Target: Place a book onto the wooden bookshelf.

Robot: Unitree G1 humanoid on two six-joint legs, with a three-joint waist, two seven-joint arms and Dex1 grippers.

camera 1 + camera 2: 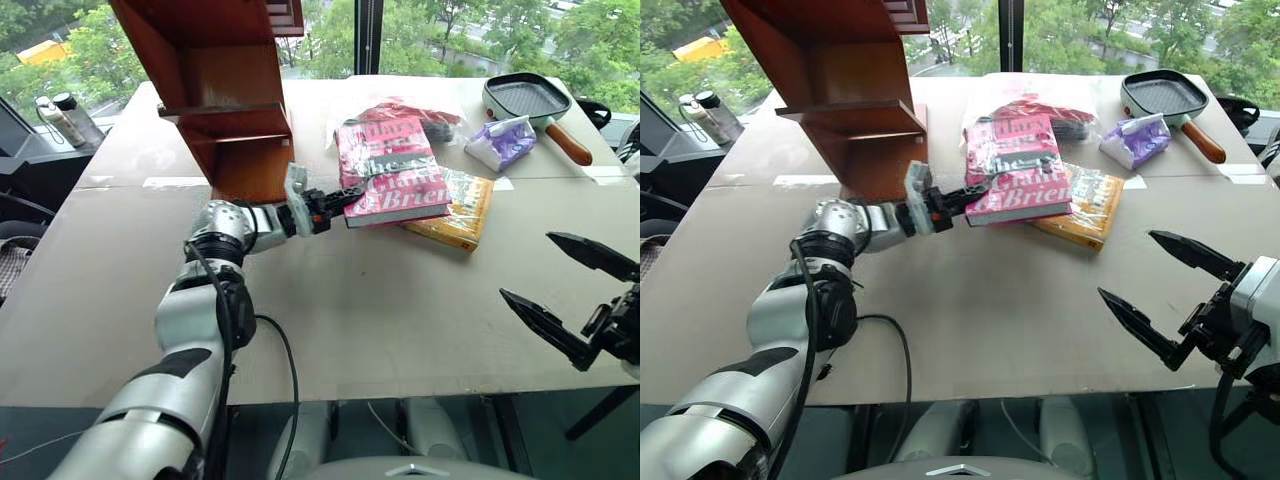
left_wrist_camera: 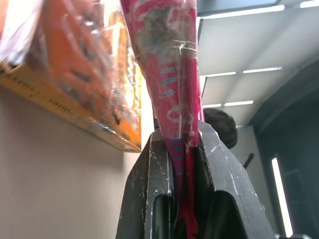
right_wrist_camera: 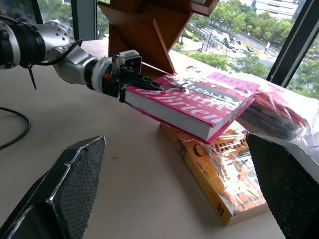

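Observation:
The thick pink book (image 1: 395, 170) lies in the middle of the table, partly over a yellow-orange book (image 1: 460, 215). My left gripper (image 1: 345, 200) is shut on the pink book's near left edge. In the right wrist view that edge is raised off the table and the book (image 3: 199, 104) is tilted. The left wrist view has the pink cover (image 2: 169, 74) pinched between the two black fingers (image 2: 149, 169). The reddish-brown wooden bookshelf (image 1: 225, 90) stands just left of the book, behind the left wrist. My right gripper (image 1: 525, 265) hangs open over the table's near right edge, holding nothing.
A plastic-wrapped stack (image 1: 400, 110) lies behind the pink book. At the far right are a grill pan (image 1: 527, 97) with a wooden handle and a purple-and-white pack (image 1: 503, 142). Bottles (image 1: 65, 120) stand off the table at far left. A black cable runs under the left arm.

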